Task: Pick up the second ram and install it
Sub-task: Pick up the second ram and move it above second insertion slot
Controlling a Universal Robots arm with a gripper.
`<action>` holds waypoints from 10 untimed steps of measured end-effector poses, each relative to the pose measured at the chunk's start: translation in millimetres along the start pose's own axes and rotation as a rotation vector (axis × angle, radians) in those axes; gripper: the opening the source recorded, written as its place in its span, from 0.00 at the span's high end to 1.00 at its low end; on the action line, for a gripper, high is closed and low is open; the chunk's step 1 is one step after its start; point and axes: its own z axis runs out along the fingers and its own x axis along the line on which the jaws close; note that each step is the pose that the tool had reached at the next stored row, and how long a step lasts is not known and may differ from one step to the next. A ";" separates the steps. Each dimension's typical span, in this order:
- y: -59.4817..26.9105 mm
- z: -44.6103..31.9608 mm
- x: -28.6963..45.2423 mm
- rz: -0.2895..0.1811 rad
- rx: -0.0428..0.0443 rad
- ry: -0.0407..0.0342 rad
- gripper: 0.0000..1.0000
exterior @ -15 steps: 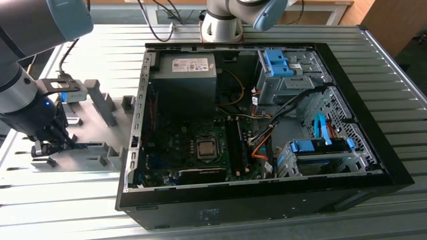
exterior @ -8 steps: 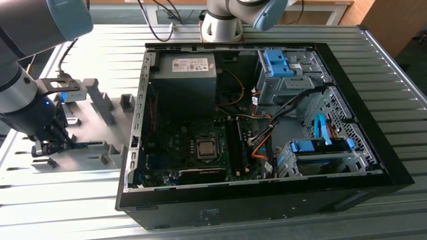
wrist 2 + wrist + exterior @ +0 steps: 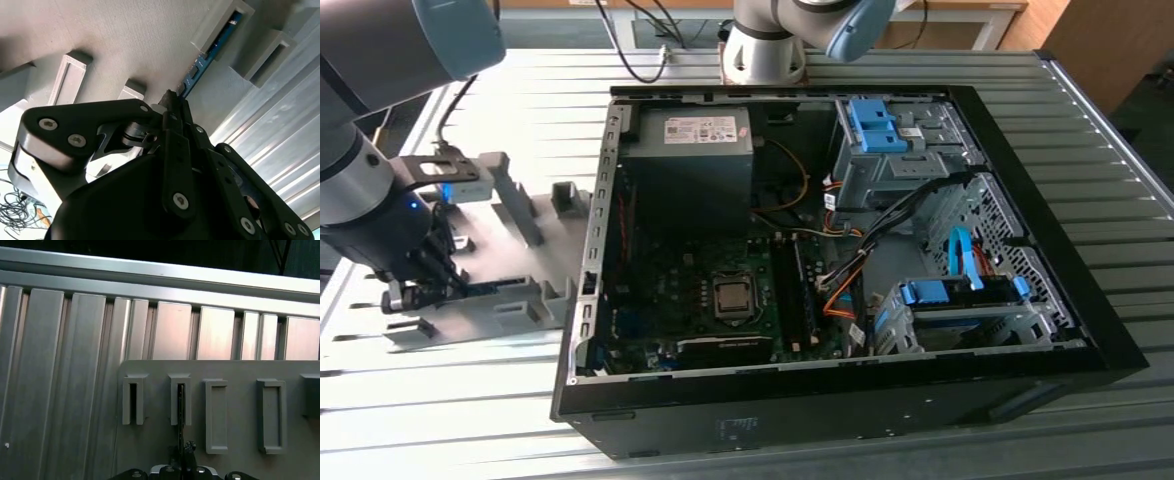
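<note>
The second ram is a thin blue-green board standing on edge in the grey holder, with its far end in a slotted upright block. In the first wrist view the ram shows edge-on, running from a slot down to my gripper. My gripper has its fingertips drawn together on the ram's near end. In the exterior view my gripper hangs low over the holder at the exterior view's left, and the ram is a dark strip beside it.
An open black computer case lies to the exterior view's right of the holder, with the motherboard, memory slots, loose cables and blue drive brackets inside. Empty grey blocks stand on the holder. The table is ribbed aluminium.
</note>
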 end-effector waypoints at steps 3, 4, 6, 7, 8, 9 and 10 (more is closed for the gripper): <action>-0.1 0.4 0.0 0.045 0.0017 0.0000 0.86; -0.1 0.4 0.0 0.048 0.0019 0.0000 0.86; 0.0 0.4 0.0 0.049 0.0020 0.0000 0.86; 0.0 0.4 0.0 0.051 0.0020 0.0000 0.86; 0.0 0.4 0.0 0.066 0.0026 0.0001 0.86; 0.0 0.5 0.0 0.082 0.0030 0.0002 0.86; 0.0 0.4 0.0 0.085 0.0031 0.0001 0.86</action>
